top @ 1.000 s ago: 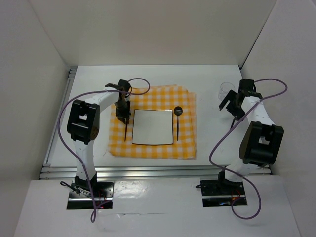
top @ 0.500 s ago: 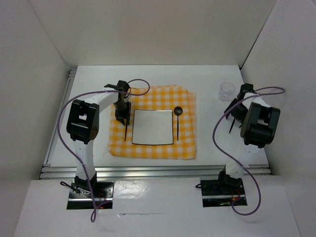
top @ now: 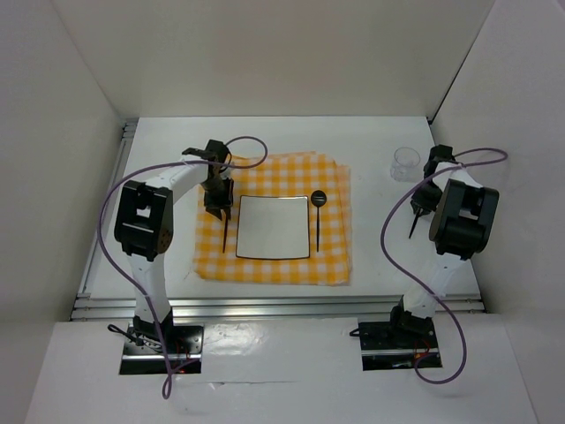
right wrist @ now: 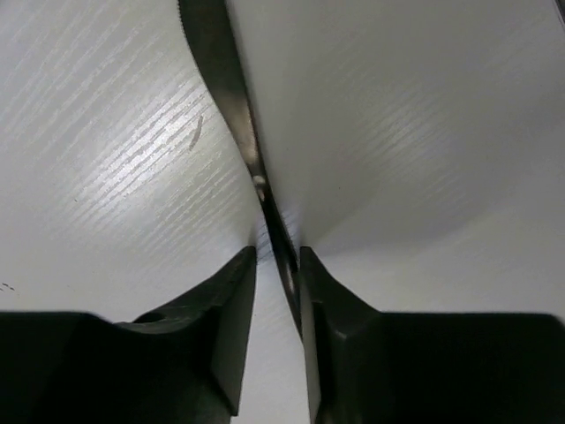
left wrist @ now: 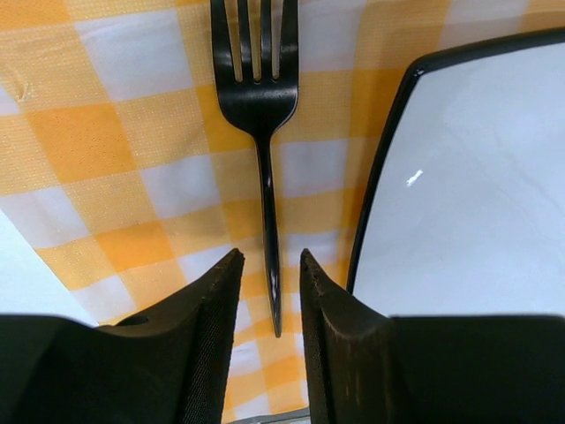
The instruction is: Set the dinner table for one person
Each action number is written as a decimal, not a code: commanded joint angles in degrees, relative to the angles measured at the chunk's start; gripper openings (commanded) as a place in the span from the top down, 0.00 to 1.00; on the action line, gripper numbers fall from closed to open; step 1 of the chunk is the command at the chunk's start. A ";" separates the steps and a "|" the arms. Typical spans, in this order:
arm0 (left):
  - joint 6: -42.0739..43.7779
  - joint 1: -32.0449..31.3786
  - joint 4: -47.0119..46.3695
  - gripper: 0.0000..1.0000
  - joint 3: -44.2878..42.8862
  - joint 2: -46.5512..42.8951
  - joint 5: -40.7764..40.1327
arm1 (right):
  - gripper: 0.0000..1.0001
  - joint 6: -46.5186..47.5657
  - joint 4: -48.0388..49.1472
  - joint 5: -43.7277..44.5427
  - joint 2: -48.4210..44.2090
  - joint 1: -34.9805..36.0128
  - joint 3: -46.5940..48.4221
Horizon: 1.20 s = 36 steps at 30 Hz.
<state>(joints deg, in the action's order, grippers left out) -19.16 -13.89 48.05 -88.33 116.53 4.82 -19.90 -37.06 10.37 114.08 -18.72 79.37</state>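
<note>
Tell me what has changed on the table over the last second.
The right end effector swung from beside the glass down onto the knife and closed on it, the arm folding back. The left end effector opened and let go of the fork, which lies on the cloth. Fork, knife, plate, spoon, cloth and glass stayed put.

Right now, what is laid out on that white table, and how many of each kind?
Black fork: 1
Black spoon: 1
Black knife: 1
White square plate: 1
Clear glass: 1
Yellow-and-white checked cloth: 1
Total: 6
</note>
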 commanded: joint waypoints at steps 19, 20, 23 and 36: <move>4.65 4.04 1.34 0.59 1.32 -6.75 0.63 | 1.00 -0.23 1.98 2.11 -16.42 0.09 -10.02; 4.66 4.92 1.34 0.59 0.80 -6.75 0.63 | 1.00 -0.23 1.99 2.11 -18.52 0.09 -11.07; 4.66 6.32 1.34 0.59 0.80 -6.75 0.63 | 1.00 0.39 1.99 1.49 -21.35 0.61 -11.61; 5.71 10.10 0.64 0.60 2.11 -10.45 -0.25 | 1.00 13.13 -0.84 -4.11 -20.39 30.76 -5.97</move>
<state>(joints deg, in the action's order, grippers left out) -14.72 -4.82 49.21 -86.94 110.43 5.17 -10.61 -37.06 10.02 93.47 11.44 72.44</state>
